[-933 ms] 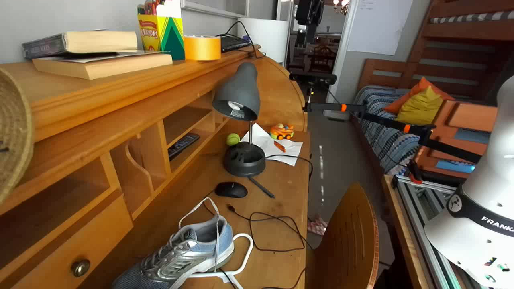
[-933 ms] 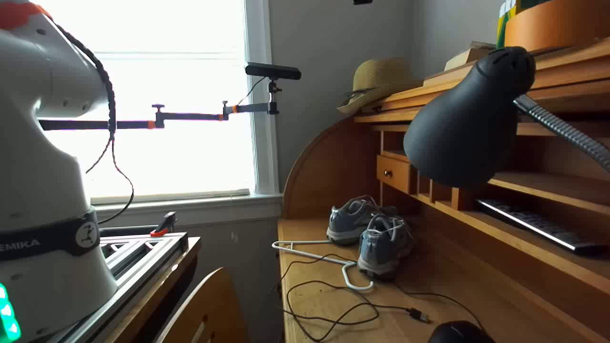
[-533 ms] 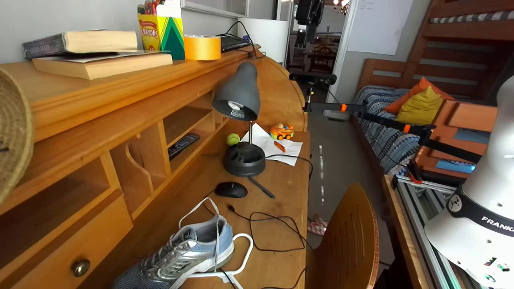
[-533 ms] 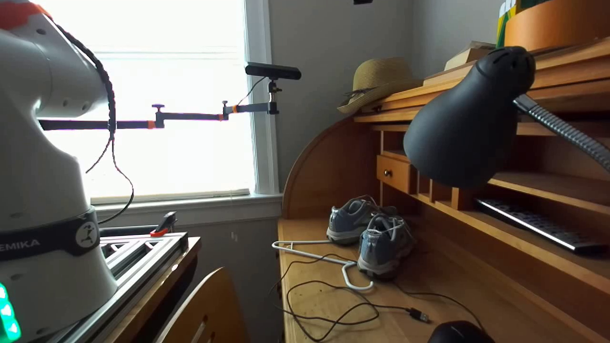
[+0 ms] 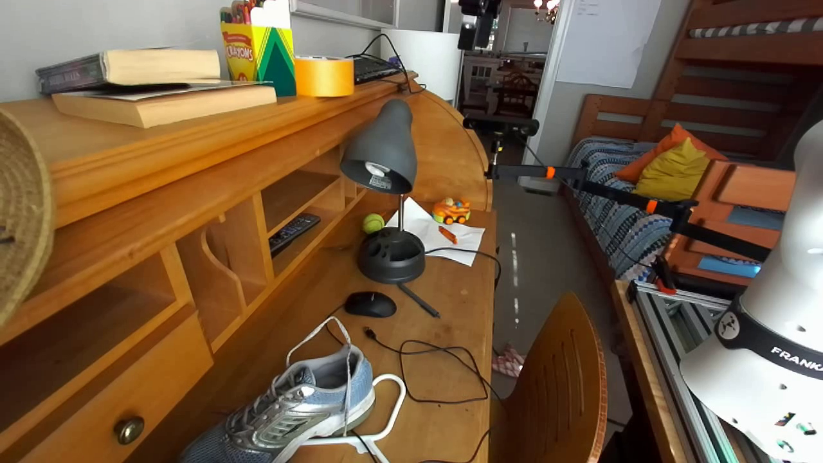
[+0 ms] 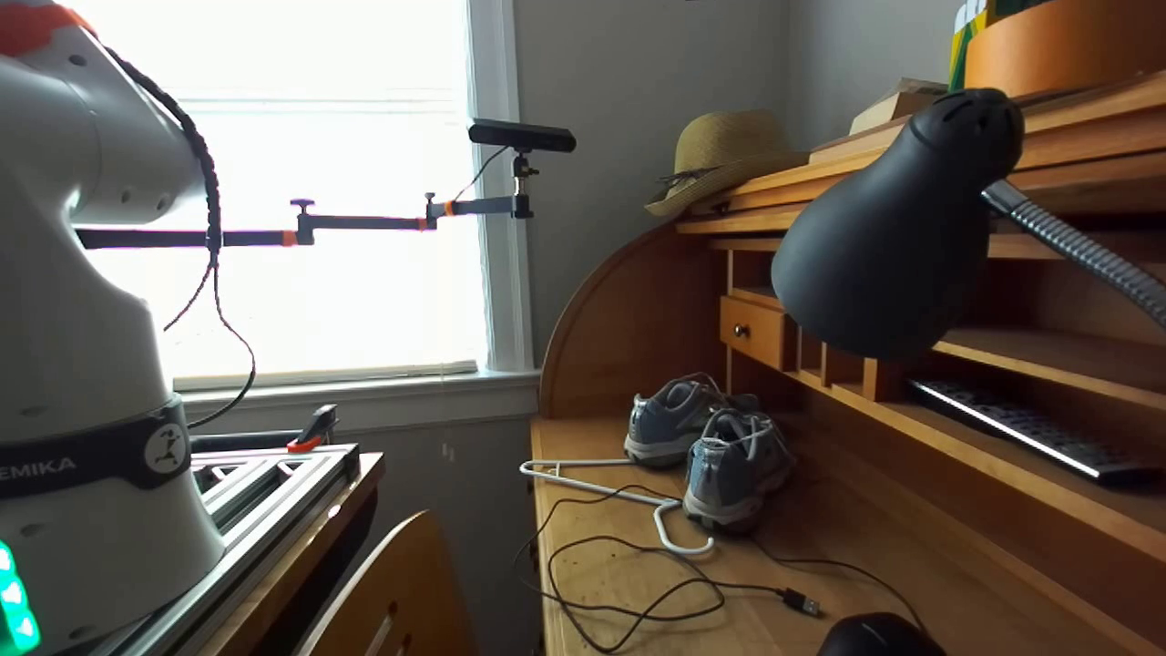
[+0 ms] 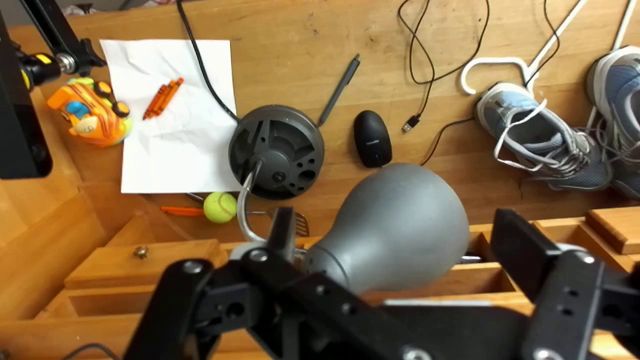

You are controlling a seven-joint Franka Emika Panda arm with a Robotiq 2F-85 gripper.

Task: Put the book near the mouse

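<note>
At upper left of an exterior view, the book (image 5: 132, 69) lies atop a tan book (image 5: 186, 108), its raised edge probably graspable. Low in the wrist view, the claw (image 7: 394, 215) stands wide, empty, presumably to straddle it; upper middle, the mouse (image 7: 373, 139) rests on the bench (image 7: 295, 35).

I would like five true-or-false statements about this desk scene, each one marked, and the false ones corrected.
1. The end effector is open. True.
2. The mouse lies between the lamp base and a shoe. True.
3. The dark-spined book touches the mouse. False: it lies above another book on the desk's upper ledge.
4. Orange crayons lie on the paper. True.
5. The remote control lies on the paper. False: it is in a desk compartment.
</note>
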